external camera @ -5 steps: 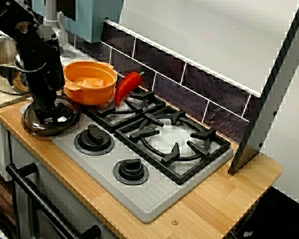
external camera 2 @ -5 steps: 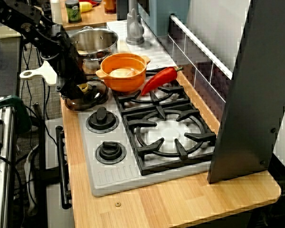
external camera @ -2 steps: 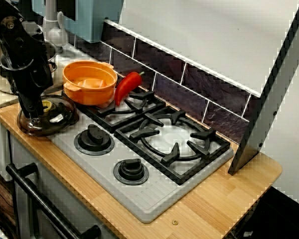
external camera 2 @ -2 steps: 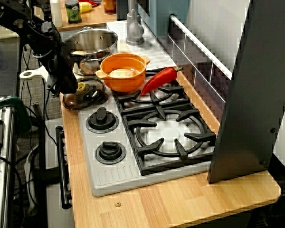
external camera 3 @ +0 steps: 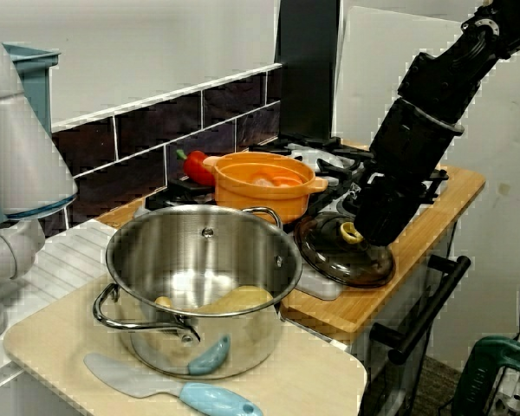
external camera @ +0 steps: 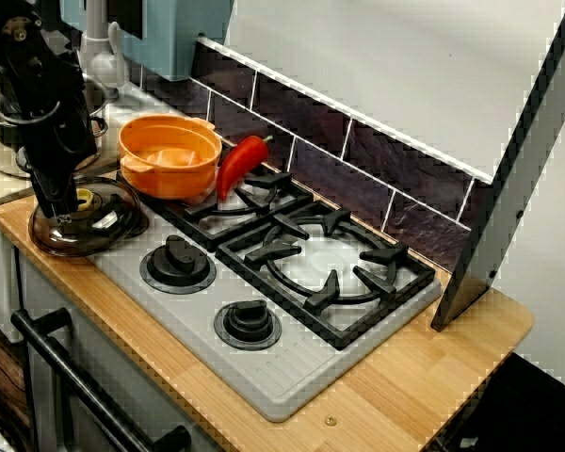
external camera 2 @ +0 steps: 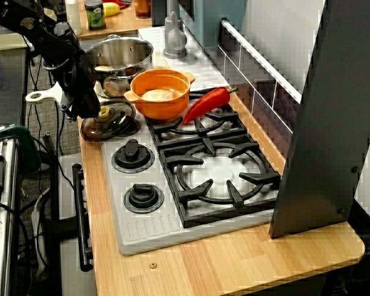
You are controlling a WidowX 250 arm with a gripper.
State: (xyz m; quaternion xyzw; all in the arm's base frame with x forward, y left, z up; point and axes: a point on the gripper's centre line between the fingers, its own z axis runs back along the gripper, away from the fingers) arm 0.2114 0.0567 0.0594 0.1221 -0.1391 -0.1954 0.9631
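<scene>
End effector (external camera: 64, 205) down at the glass lid (external camera: 113, 224)
Its jaws stand just beside the lid's yellow knob (external camera: 83, 199); how far open, I cannot tell. The lid rests on the surface, at 8 o'clock from the orange pot (external camera: 169, 155).

A black robot hand (external camera: 60, 205) stood low over a dark glass lid (external camera: 102, 232) at the left end of the wooden bench (external camera: 424, 372), just beside the lid's yellow knob (external camera: 83, 199). Whether it gripped anything was unclear. Behind the lid, an orange pot (external camera: 169, 155) and a red pepper (external camera: 240, 162) sat on the stove (external camera: 273, 377).
</scene>
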